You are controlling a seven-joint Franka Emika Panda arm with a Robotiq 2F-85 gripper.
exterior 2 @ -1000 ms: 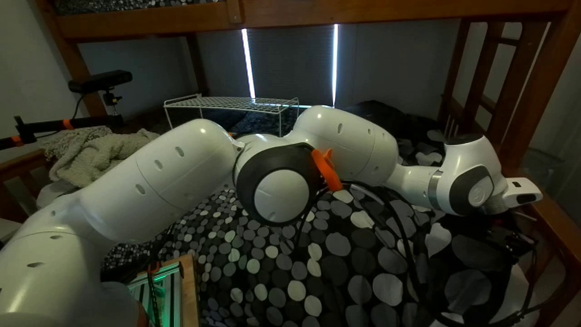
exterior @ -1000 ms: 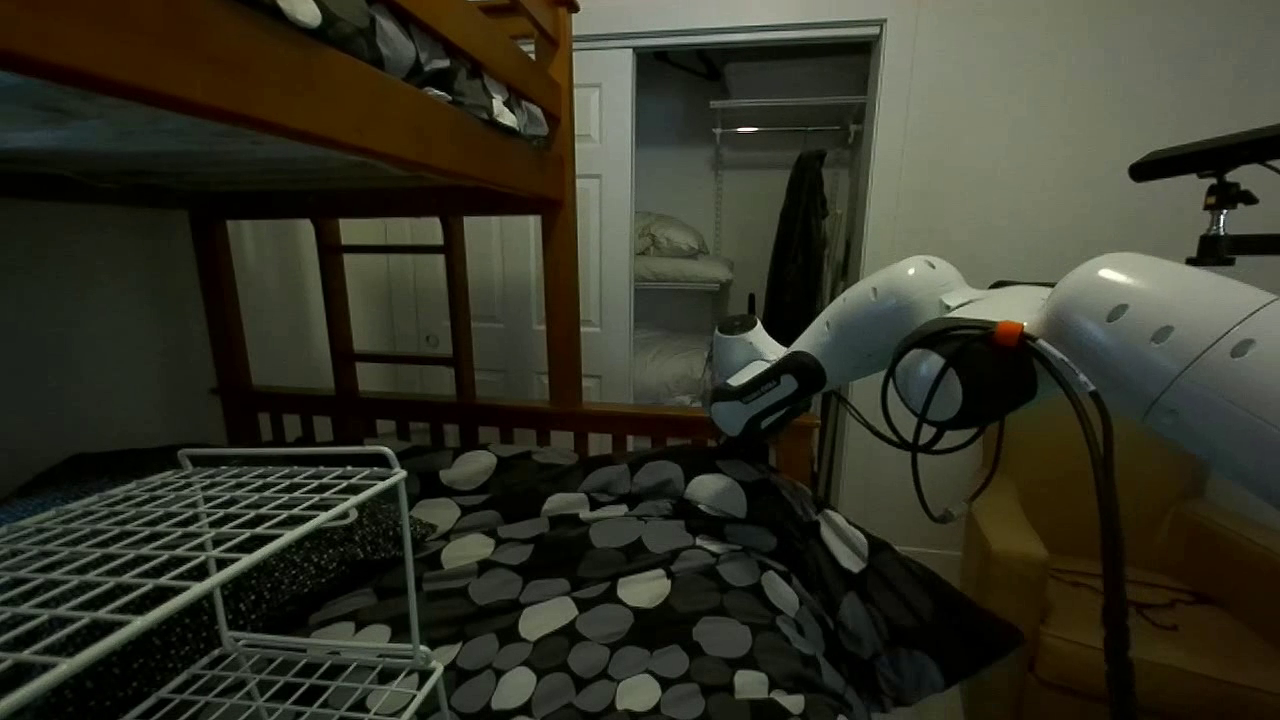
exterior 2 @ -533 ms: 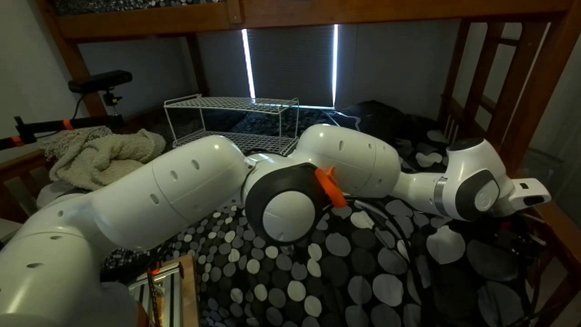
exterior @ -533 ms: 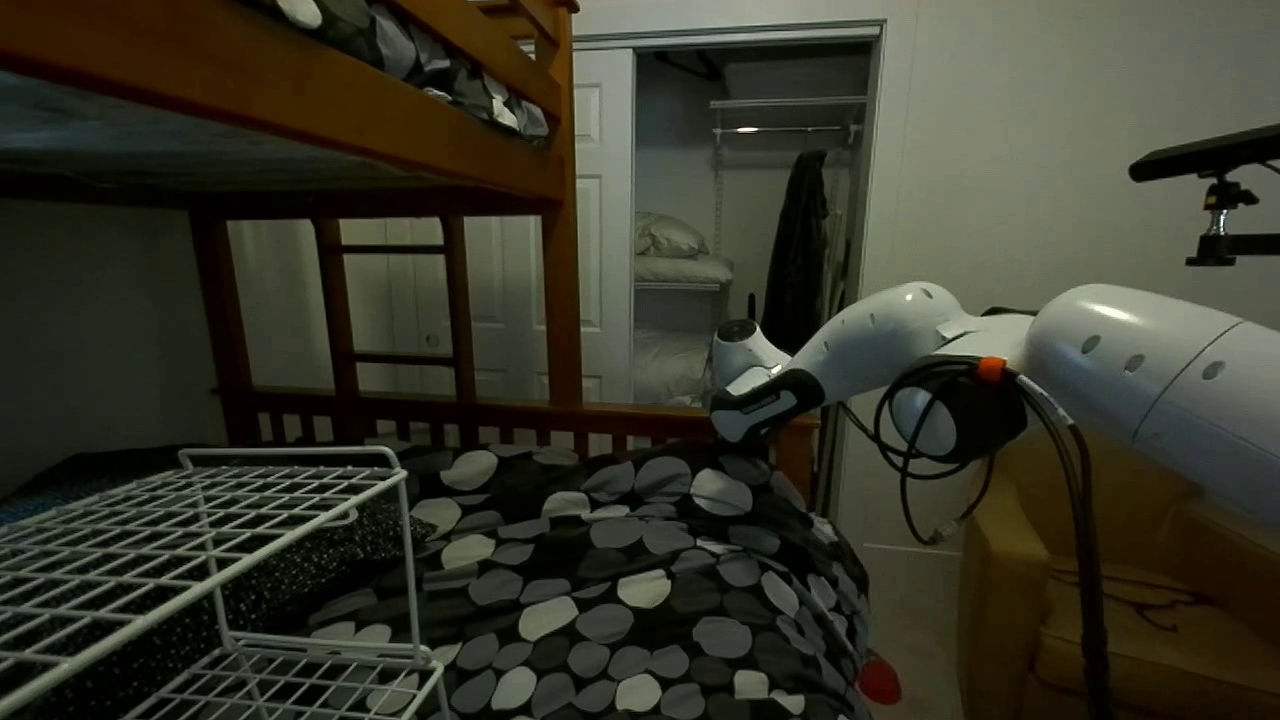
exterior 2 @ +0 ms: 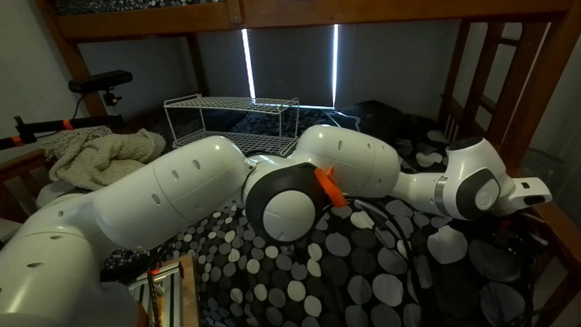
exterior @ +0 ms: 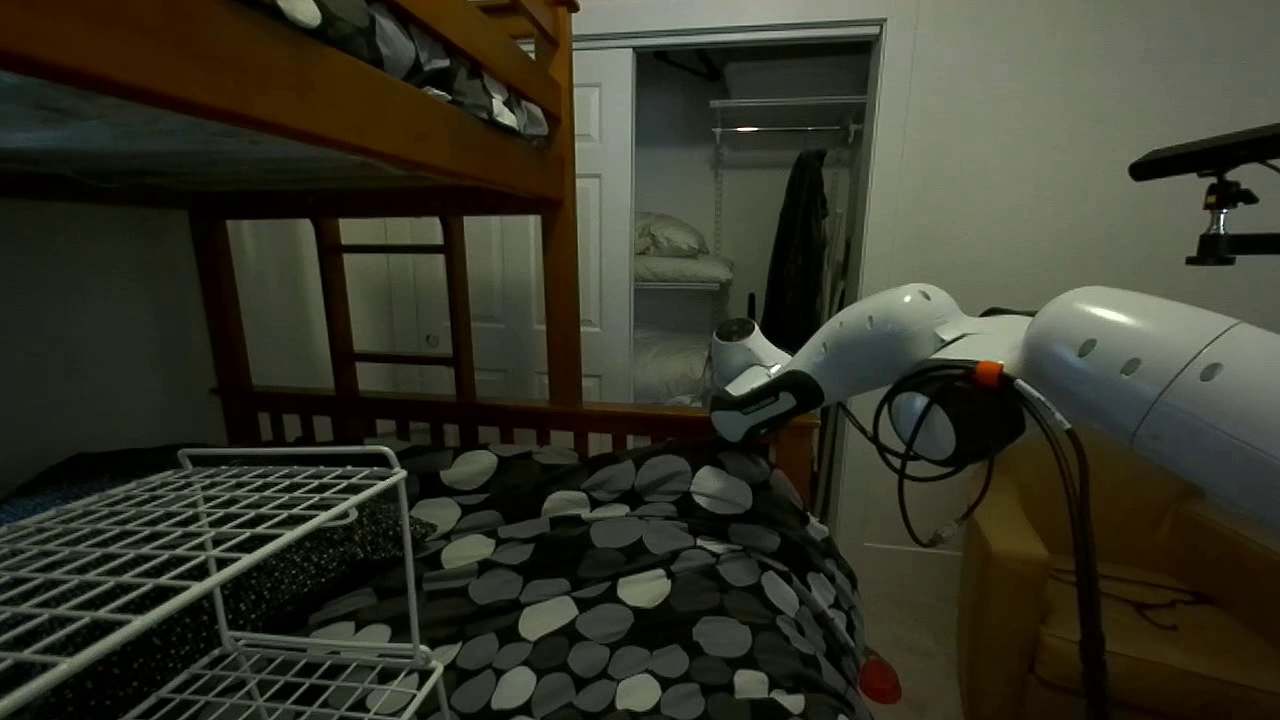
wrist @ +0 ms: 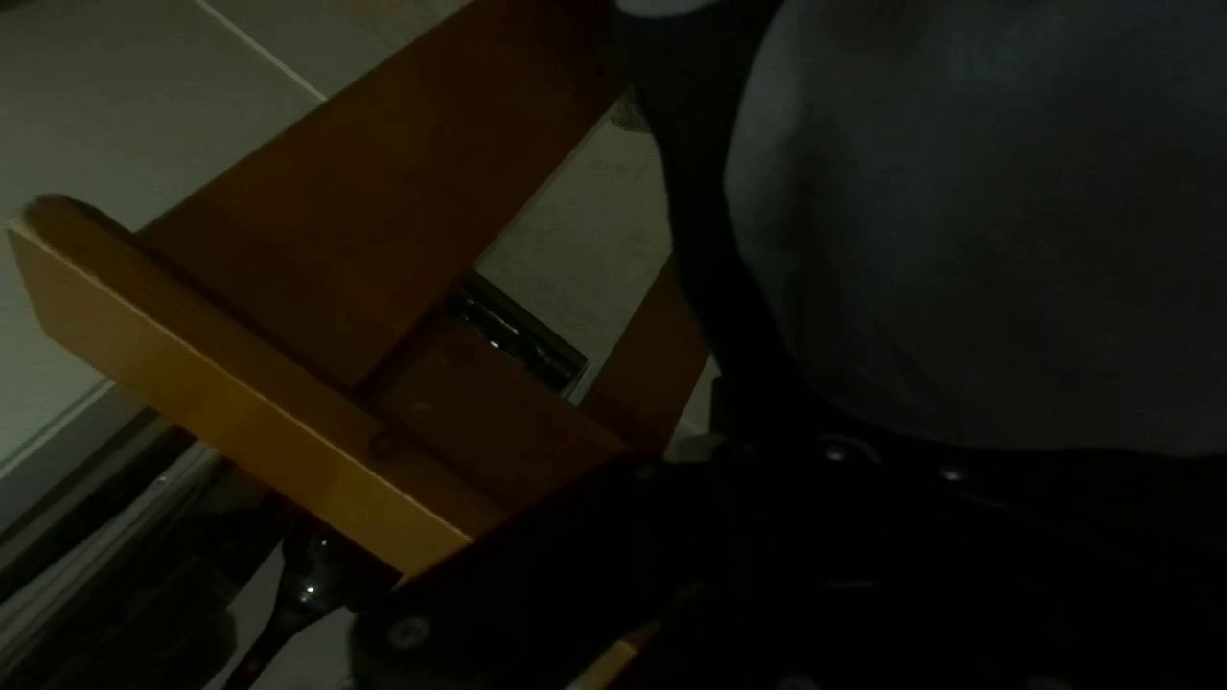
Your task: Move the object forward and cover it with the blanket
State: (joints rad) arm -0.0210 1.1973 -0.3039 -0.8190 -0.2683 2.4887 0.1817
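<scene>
The corner of the blanket, outspread 1 second ago, now hangs in at the side of the bed, baring a red thing, while farther right the arm sits lower. The gripper, by the bed's end, is clenched, though whether on fabric is too dark to tell. With the blanket lying across the bed, the spreading looks nearly done; the object to cover cannot be made out, perhaps underneath.

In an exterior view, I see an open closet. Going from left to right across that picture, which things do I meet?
White wire rack, pale bedding, dark hanging garment, red object, yellow armchair.
</scene>
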